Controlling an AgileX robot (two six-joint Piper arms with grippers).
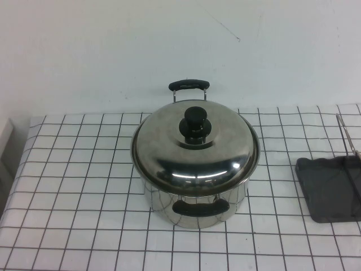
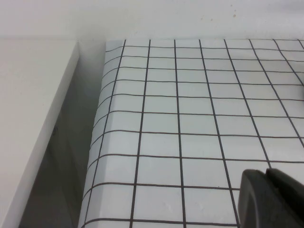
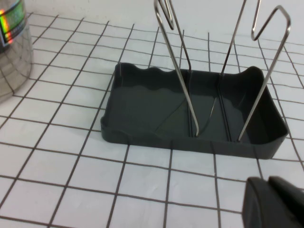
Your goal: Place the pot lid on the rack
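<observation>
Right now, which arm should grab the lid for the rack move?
Probably right. The rack is right of the pot, and the right gripper, shut, hangs just beside it. The left gripper, shut, is over bare cloth. The pot lid sits centred.

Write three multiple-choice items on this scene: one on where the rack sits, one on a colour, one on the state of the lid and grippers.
1. Where is the rack?
A. To the robot's right of the pot
B. To its left
C. On the pot

2. What colour is the pot lid's knob?
A. Red
B. Black
C. White

3. What is the state now?
A. The lid is on the rack
B. A gripper holds the lid
C. The pot lid covers the pot, untouched

Key: 1 A, the high view shows it at the table's right edge. 2 B, dark against shiny steel. 3 C, the left gripper and right gripper are shut over bare cloth.
</observation>
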